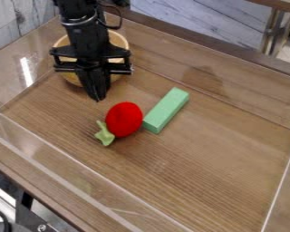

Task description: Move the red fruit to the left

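The red fruit [123, 117] lies on the wooden table, round and bright red, with its light-green leafy stem [105, 137] pointing toward the front left. My gripper [95, 93] hangs pointing down just up and to the left of the fruit, apart from it. Its dark fingers are pressed together, shut on nothing.
A light-green rectangular block [166, 110] lies just right of the fruit, nearly touching it. A wooden bowl [70, 56] sits behind the arm at the back left. Clear low walls [148, 186] border the table at front and sides.
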